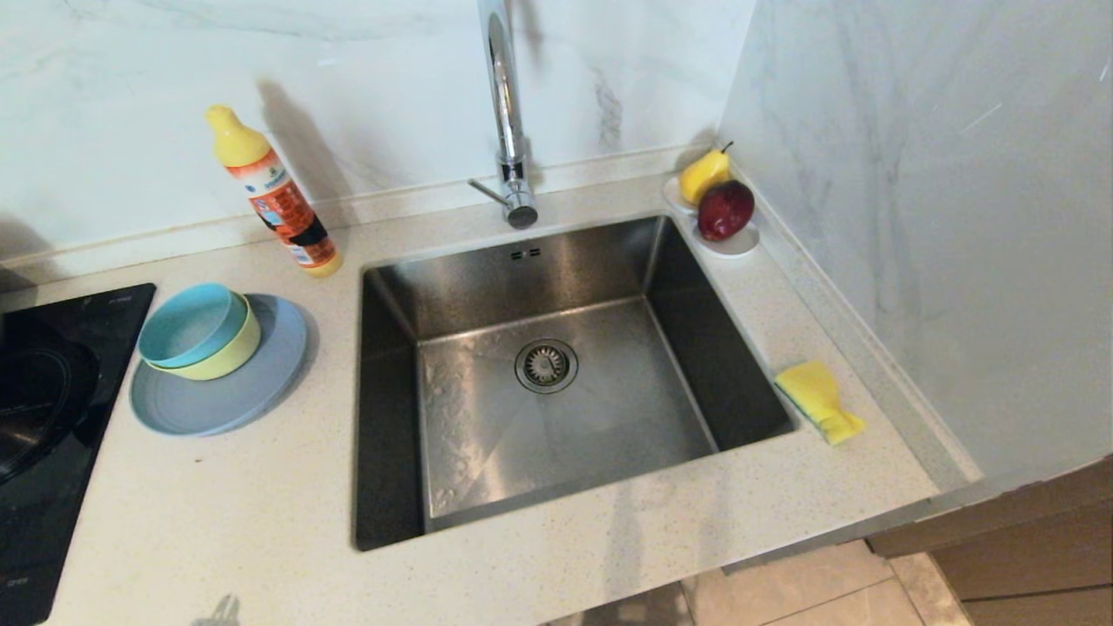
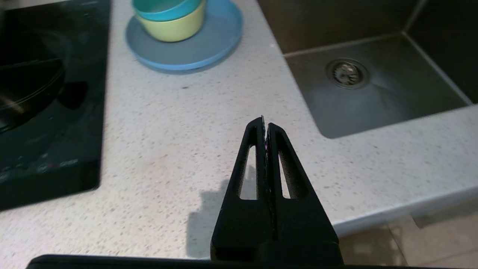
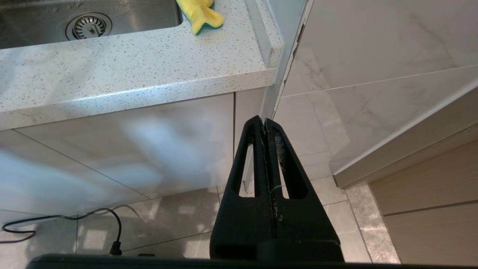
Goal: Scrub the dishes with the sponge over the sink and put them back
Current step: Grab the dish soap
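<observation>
A teal-blue bowl sits nested in a pale yellow bowl, both on a grey-blue plate left of the sink. The stack also shows in the left wrist view: teal bowl, yellow bowl, plate. The yellow sponge with its green side lies on the counter right of the sink, also sponge. My left gripper is shut and empty above the counter's front, well short of the dishes. My right gripper is shut and empty, past the counter edge over the floor.
An orange detergent bottle leans behind the dishes. A chrome faucet stands behind the sink. A white dish with a pear and a red fruit sits in the back right corner. A black cooktop is at far left; a wall bounds the right.
</observation>
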Robot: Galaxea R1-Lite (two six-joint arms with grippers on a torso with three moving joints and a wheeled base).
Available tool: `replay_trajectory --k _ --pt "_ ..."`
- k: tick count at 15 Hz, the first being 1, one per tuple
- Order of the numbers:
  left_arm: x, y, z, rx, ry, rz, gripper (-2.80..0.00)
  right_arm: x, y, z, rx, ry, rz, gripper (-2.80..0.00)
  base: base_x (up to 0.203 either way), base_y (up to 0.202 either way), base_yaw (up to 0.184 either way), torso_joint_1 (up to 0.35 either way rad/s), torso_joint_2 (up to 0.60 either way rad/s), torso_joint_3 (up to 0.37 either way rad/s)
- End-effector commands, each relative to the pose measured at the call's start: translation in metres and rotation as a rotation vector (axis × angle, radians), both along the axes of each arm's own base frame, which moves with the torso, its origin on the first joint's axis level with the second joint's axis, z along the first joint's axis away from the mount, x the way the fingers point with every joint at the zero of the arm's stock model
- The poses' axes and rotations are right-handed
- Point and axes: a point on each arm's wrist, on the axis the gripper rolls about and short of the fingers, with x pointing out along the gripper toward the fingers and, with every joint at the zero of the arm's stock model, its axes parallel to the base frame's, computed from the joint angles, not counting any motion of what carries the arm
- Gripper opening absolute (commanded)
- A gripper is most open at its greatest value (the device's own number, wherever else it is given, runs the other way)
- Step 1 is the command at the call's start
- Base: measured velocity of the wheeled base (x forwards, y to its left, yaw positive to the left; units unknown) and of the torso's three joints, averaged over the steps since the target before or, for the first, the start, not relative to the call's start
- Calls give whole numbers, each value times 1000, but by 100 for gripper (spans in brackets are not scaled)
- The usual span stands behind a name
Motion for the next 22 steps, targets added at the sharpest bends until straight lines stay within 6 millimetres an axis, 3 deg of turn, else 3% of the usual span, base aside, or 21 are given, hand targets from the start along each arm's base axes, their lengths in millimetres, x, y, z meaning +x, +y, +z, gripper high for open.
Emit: replay_trajectory --k 1,3,6,9,12,15,20,22 --pt "3 0 -10 -5 31 6 -280 0 0 0 0 0 -1 -280 0 0 0 0 0 0" --pt "-1 0 3 -6 -10 17 -280 0 0 0 0 0 -1 -280 0 0 0 0 0 0" --pt "-9 1 59 -6 -62 25 -280 0 0 0 0 2 -1 -280 0 0 0 0 0 0" --pt "16 1 107 -4 23 25 -280 0 0 0 0 0 -1 -280 0 0 0 0 0 0" --pt "71 1 146 -42 96 24 -280 0 0 0 0 0 -1 -280 0 0 0 0 0 0" --pt "140 1 162 -86 166 32 -280 0 0 0 0 1 0 -280 0 0 0 0 0 0" --pt "255 2 138 -108 223 81 -280 0 0 0 0 0 -1 -280 0 0 0 0 0 0" --pt "290 0 125 -110 207 117 -280 0 0 0 0 0 -1 -280 0 0 0 0 0 0"
